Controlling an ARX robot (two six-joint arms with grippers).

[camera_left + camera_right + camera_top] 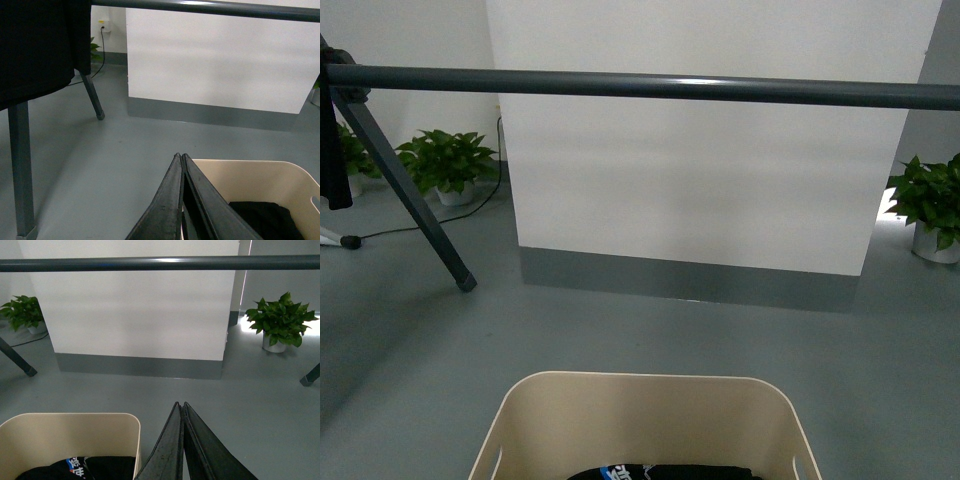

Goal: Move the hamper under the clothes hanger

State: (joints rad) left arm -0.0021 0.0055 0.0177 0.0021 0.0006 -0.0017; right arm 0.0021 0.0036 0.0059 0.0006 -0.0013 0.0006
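— While I stand behind it, where is the hamper (642, 415)?

— On the grey floor (650, 335), close in front of the robot, short of the clothes hanger (650, 86). That long grey bar runs across higher up, nearer the white wall (710, 190), with 1 angled leg ending in a black foot at the left.

— Anything inside the bin?

— Dark clothing (75, 467) with some white and blue print, low in the bottom.

— And the grippers?

— The left gripper (181, 159) has its 2 fingers pressed together at the tips, holding nothing, just at the hamper's rim. The right gripper (180, 406) is pinched closed the same way, just beside the bin's corner, also empty.

— What else?

— A black garment (40, 45) hangs from the bar's left end. Potted plants (445, 165) stand by the wall on both sides.
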